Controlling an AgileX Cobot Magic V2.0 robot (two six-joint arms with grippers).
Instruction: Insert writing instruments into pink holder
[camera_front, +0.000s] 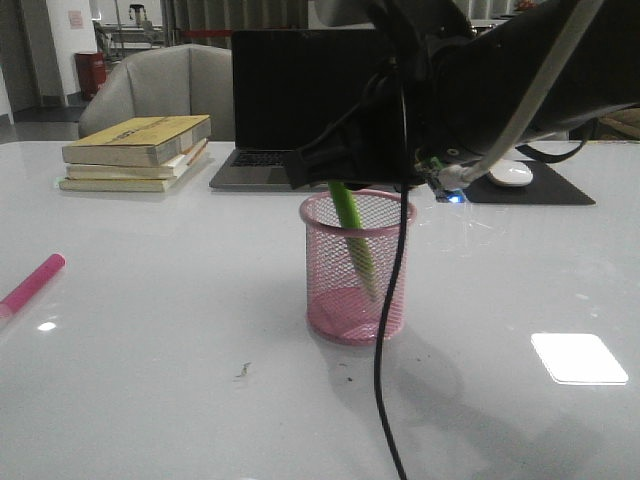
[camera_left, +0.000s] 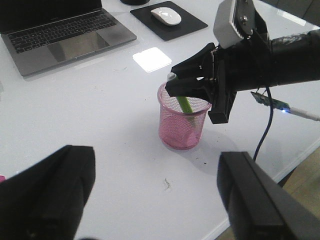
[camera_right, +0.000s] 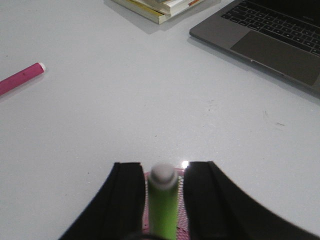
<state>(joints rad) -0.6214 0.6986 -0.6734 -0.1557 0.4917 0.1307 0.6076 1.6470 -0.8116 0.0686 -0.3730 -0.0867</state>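
Observation:
The pink mesh holder (camera_front: 345, 300) (camera_left: 175, 127) stands mid-table. The lime green marker (camera_front: 352, 225) (camera_left: 185, 105) (camera_right: 163, 207) leans inside it, white end up and its top above the rim. My right gripper (camera_front: 336, 180) (camera_left: 176, 77) (camera_right: 162, 167) hovers over the holder (camera_right: 180, 194) with its fingers on either side of the marker top. Thin gaps show on both sides, so it is open. The hot pink marker (camera_front: 32, 284) (camera_right: 20, 79) lies flat on the table far to the left. My left gripper (camera_left: 155, 200) hangs wide open and high above the table, holding nothing.
A laptop (camera_front: 290, 100) stands open behind the holder, with stacked books (camera_front: 138, 152) at back left. A white mouse (camera_front: 512, 173) rests on a black pad at back right. The right arm's black cable (camera_front: 385, 350) hangs in front of the holder.

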